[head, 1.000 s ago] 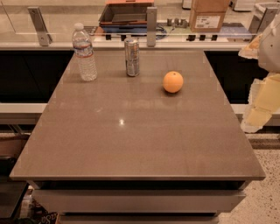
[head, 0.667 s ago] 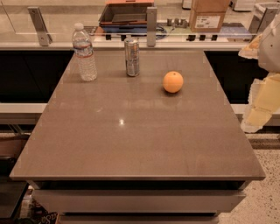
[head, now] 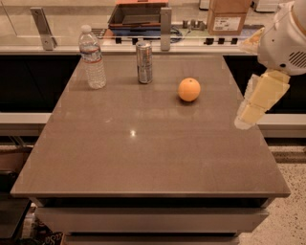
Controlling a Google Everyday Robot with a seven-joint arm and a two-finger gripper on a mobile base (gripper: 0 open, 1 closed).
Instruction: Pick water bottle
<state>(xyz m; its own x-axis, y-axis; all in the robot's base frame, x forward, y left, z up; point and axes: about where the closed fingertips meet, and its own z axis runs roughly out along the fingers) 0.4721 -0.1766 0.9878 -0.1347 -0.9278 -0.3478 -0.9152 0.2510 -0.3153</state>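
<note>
The water bottle is a small clear ribbed bottle with a white cap and a pale label band. It stands upright at the far left of the brown table. My gripper hangs from the white arm at the table's right edge, pointing down and to the left. It is far to the right of the bottle and holds nothing that I can see.
A silver drink can stands upright to the right of the bottle. An orange lies between the can and my gripper. Behind the table runs a counter with a glass guard, metal posts, a tray and a cardboard box.
My gripper has moved a little to the left, over the table's right edge. The bottle, can and orange have not moved.
</note>
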